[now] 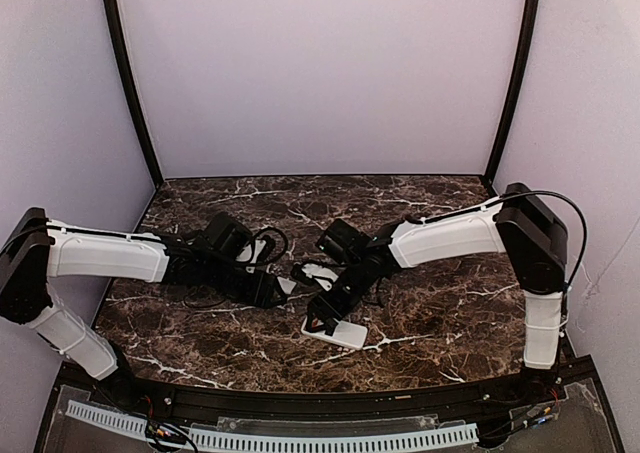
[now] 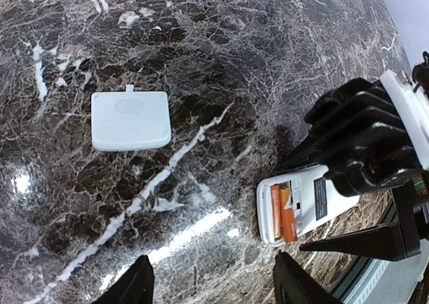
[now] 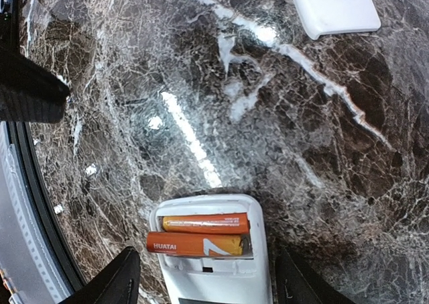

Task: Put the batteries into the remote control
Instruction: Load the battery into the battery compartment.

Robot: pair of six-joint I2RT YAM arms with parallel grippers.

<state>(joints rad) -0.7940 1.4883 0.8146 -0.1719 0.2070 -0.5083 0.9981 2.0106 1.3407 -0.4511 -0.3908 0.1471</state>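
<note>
Left arm (image 1: 110,255) reaches low from the left edge toward desk (image 1: 440,303) centre, wrist angled down. Left jaws open, nothing between the two fingers (image 2: 137,284), hovering over bare marble.

One white battery cover (image 2: 131,121), flat on the desk, apart from the remote on its far-left side, small tab on one edge. No readable writing on it.

Right arm (image 1: 450,235) comes in from the right, elbow high at the right edge, forearm sloping down to the centre. Right jaws open, one finger on each side of the handset (contact with its sides: cannot tell).

One remote control (image 3: 218,284), near the desk centre toward the near edge, white back up, compartment uncovered. A dark label on the back is too small to read.

Two batteries (image 3: 204,223) in the compartment, side by side, touching, both orange. The lower one (image 3: 194,244) reads "HUATAI" in white; the upper one's print is unreadable.
</note>
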